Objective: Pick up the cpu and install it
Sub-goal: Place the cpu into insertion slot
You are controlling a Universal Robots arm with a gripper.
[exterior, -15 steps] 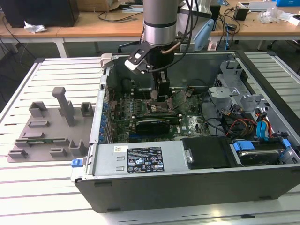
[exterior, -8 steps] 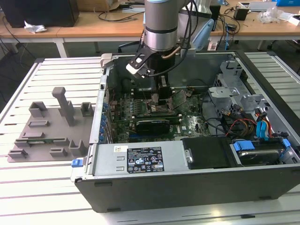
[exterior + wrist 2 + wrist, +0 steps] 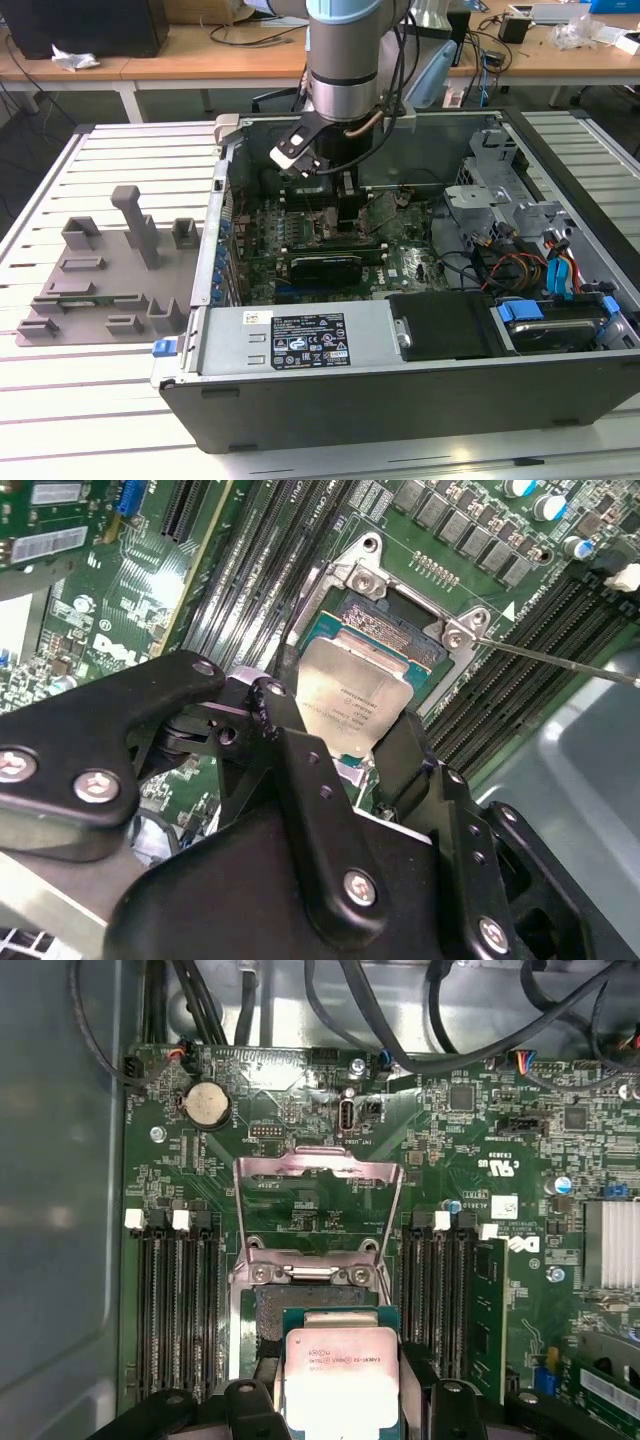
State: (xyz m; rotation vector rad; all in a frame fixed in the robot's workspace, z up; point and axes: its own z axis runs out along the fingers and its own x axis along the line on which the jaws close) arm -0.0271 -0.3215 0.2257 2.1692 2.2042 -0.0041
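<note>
Gripping cpu [image 3: 352, 700] between closed jaws, fingers [image 3: 295, 760] pinching two opposite edges. Looks chosen to keep metal top up and underside untouched. Holding it just above socket [image 3: 300, 1305], overlapping socket's near edge. Not seated yet by the look of it; cannot tell if touching or level. Gripper [image 3: 342, 1402] parked right over socket, reaching down into case [image 3: 400, 410] from arm [image 3: 345, 60].

Load plate [image 3: 320, 1200] flipped up on far side of socket, leaving the opening free for drop-in. Lever wire [image 3: 560, 661] swung out beside socket, apart from fingers. Memory slots [image 3: 175, 1300] flanking socket on both sides, near the fingers; likely the tightest clearance.

Coin cell [image 3: 208, 1106] and cables [image 3: 205, 1000] beyond load plate, well apart from socket, no obstruction. Expansion card [image 3: 325, 266] near socket, between it and power supply [image 3: 290, 342], apart from gripper. Grey fixture tray [image 3: 100, 270] outside case on the exterior view's left, well apart from socket.
</note>
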